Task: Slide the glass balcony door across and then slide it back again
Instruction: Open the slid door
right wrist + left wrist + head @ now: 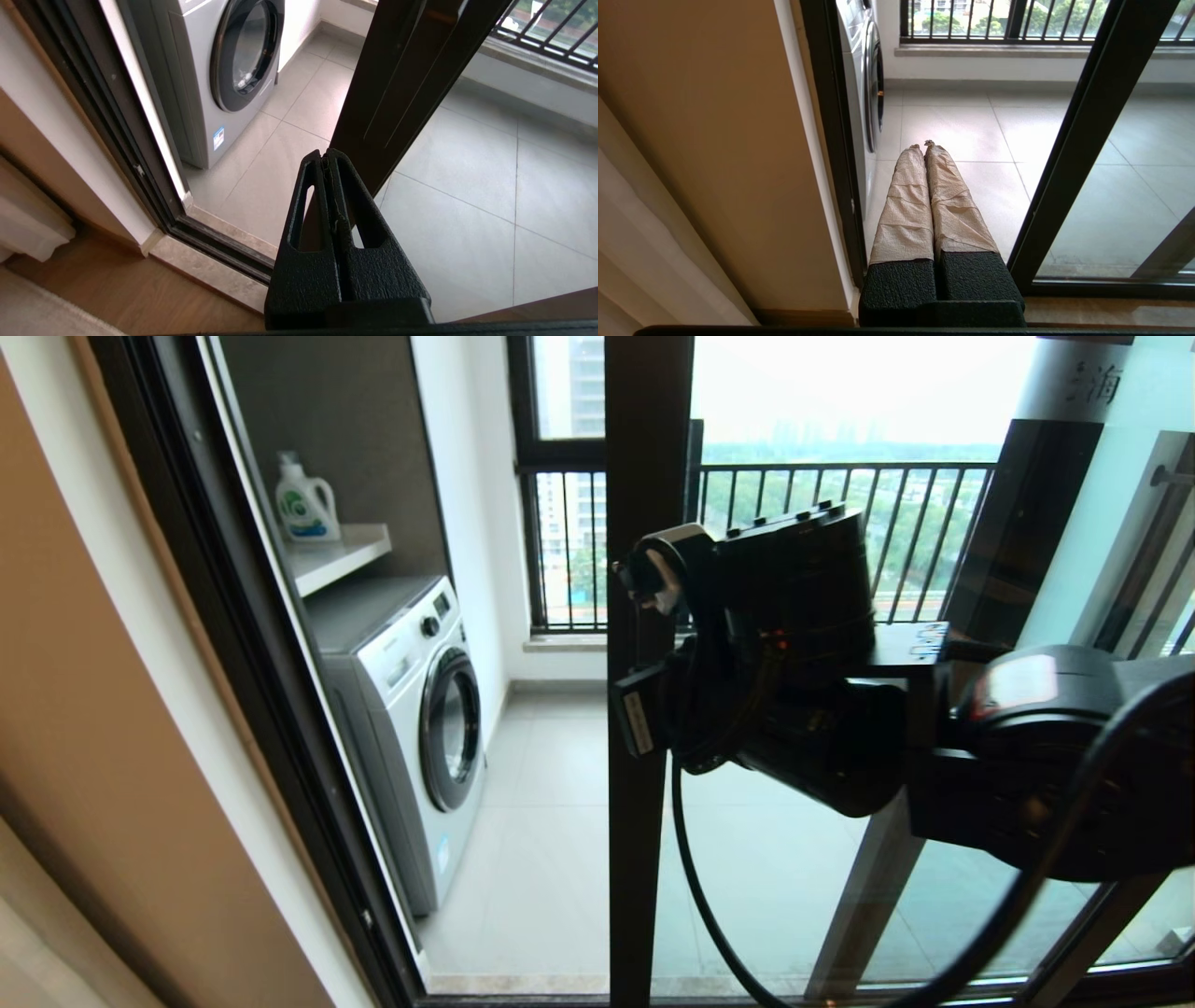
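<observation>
The glass balcony door [644,439] stands partly slid across; its dark upright edge is in the middle of the head view, with the glass to its right and the frosted strip with characters [1092,383] at the top right. My right arm [794,653] reaches to that edge and covers most of any handle. My right gripper [325,153] is shut, with its tips at the door's upright [402,79]; I cannot tell whether they touch. My left gripper [923,146], its fingers wrapped in tan tape, is shut and empty. It points low into the opening, left of the door's upright [1083,140].
A white washing machine [420,709] stands on the balcony left of the opening, with a detergent bottle [303,504] on a shelf above it. The dark door jamb [233,616] and beige wall bound the left. The floor track [219,242] crosses below; the black railing [840,523] is behind.
</observation>
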